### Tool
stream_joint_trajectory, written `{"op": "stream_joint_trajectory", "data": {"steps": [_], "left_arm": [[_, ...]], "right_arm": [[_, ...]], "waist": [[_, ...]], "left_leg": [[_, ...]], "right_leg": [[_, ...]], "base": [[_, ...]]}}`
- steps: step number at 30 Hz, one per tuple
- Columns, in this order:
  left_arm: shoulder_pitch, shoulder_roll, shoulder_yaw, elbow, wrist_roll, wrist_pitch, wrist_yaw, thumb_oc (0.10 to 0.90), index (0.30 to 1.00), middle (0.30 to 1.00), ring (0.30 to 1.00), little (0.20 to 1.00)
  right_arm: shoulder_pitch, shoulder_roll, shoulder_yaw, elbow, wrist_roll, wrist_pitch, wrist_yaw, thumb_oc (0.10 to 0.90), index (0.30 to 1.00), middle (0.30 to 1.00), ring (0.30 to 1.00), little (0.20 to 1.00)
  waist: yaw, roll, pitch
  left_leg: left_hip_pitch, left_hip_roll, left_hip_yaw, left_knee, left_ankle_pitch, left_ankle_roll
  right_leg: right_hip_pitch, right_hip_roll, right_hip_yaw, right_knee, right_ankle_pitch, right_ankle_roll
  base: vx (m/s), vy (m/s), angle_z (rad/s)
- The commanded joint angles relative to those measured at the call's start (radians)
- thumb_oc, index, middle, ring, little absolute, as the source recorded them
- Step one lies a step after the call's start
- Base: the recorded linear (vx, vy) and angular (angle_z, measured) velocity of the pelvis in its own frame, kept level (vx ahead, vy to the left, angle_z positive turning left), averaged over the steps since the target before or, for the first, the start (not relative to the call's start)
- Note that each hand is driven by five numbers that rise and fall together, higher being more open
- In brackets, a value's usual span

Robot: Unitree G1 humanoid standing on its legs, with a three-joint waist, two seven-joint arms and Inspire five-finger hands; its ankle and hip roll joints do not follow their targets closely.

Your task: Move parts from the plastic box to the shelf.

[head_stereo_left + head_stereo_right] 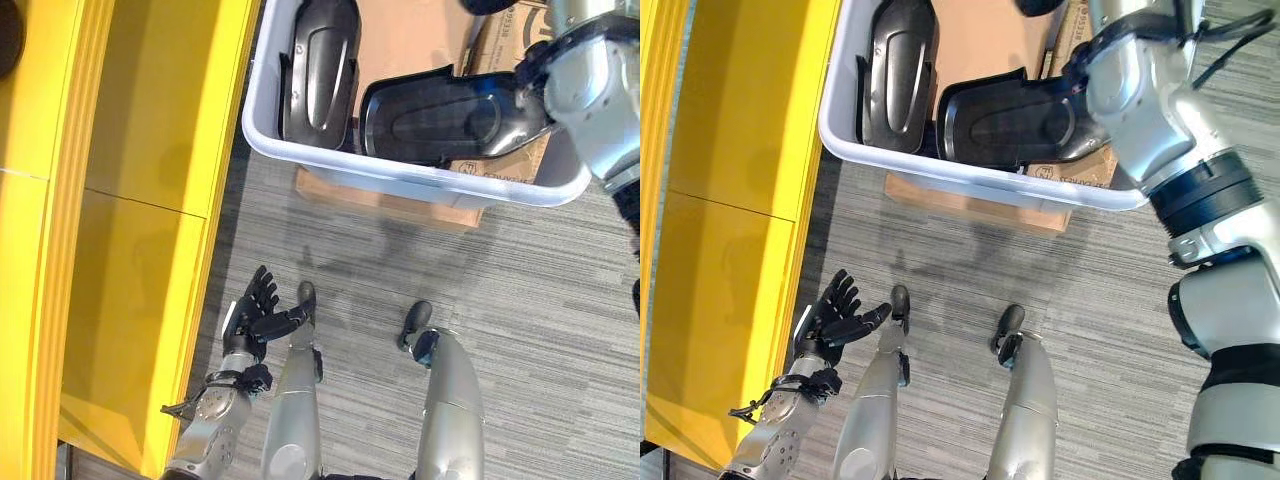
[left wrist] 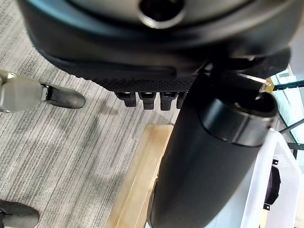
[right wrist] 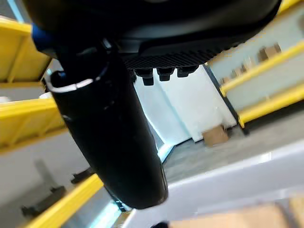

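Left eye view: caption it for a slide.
Right robot hand held high above the plastic box; left robot hand open beside yellow shelf.

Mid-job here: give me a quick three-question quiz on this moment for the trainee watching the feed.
1. True or false: the left hand holds a black part.
2. How many black parts lie in the plastic box? A) one B) two C) four
3. Fill in: the yellow shelf stands on the robot's ____ side.

Key:
1. False; it hangs open over the grey carpet, holding nothing.
2. B; an upright part and a flat part which the right forearm passes above.
3. Left.
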State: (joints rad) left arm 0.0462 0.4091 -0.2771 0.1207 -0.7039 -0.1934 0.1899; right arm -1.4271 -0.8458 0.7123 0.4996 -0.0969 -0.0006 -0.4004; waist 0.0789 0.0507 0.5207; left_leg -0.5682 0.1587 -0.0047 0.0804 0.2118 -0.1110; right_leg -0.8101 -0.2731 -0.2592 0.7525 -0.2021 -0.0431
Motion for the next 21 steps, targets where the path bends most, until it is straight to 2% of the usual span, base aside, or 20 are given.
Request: {"op": "stream_joint_trajectory", "data": {"steps": [1,8,14,21], "left_arm": [[0.025,0.024,0.015,-0.053,-0.028,-0.034,0.016,0.900,1.000,1.000,1.000,1.000],[0.033,0.016,0.023,-0.058,-0.019,-0.021,0.023,0.900,1.000,1.000,1.000,1.000],[0.044,0.016,0.028,-0.064,-0.013,-0.015,0.023,0.900,1.000,1.000,1.000,1.000],[0.043,0.008,0.028,-0.062,-0.012,-0.015,0.027,0.900,1.000,1.000,1.000,1.000]], "right_arm": [[-0.047,-0.006,-0.114,-0.089,0.119,-0.090,-0.039,0.900,1.000,1.000,1.000,1.000],[0.085,0.017,-0.183,-0.208,0.189,-0.125,-0.002,0.900,1.000,1.000,1.000,1.000],[0.146,0.008,-0.197,-0.269,0.205,-0.134,0.031,0.900,1.000,1.000,1.000,1.000],[0.189,0.012,-0.202,-0.246,0.268,-0.139,0.059,0.900,1.000,1.000,1.000,1.000]], "waist": [[0.009,-0.050,-0.001],[-0.009,-0.060,-0.001],[-0.015,-0.060,-0.001],[-0.019,-0.064,-0.001]], "left_leg": [[0.068,0.028,-0.025,0.116,-0.204,-0.002],[0.061,0.027,-0.010,0.120,-0.209,0.000],[0.060,0.026,-0.007,0.118,-0.210,0.000],[0.058,0.028,-0.004,0.120,-0.209,-0.001]], "right_leg": [[0.078,0.033,0.105,-0.148,0.043,0.138],[0.078,0.041,0.116,-0.179,0.059,0.139],[0.079,0.040,0.119,-0.187,0.064,0.140],[0.078,0.044,0.122,-0.198,0.071,0.141]], "base": [[-0.01,0.042,-0.01],[-0.01,0.034,-0.07],[0.00,0.008,-0.05],[0.00,0.000,0.00]]}}
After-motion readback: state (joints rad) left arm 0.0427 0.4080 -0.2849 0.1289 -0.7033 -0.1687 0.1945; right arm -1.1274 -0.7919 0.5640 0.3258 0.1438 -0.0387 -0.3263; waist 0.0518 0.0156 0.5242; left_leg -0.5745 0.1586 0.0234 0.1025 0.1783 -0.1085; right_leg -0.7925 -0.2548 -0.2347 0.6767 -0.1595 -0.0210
